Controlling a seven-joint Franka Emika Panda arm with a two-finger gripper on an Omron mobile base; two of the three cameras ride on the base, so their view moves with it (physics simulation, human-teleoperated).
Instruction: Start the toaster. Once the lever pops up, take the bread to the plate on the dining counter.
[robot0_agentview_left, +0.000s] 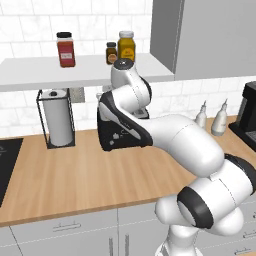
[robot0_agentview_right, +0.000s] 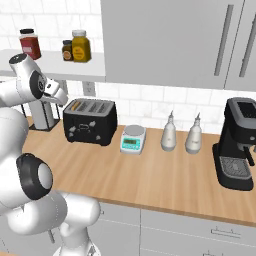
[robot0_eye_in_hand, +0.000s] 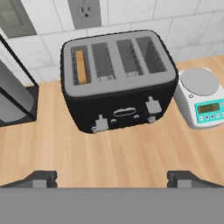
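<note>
I see the gripper (robot0_eye_in_hand: 112, 177) hanging above the toaster (robot0_eye_in_hand: 118, 81) with its jaws wide apart — nothing held. The bread (robot0_eye_in_hand: 80, 67) sits in the leftmost slot, a scale (robot0_eye_in_hand: 200, 96) just beside the toaster.

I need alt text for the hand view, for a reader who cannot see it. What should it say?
A black toaster with four top slots stands on a wood worktop, with a bread slice in the leftmost slot. A small white kitchen scale sits at its right, and the open hand hovers in front.
</note>
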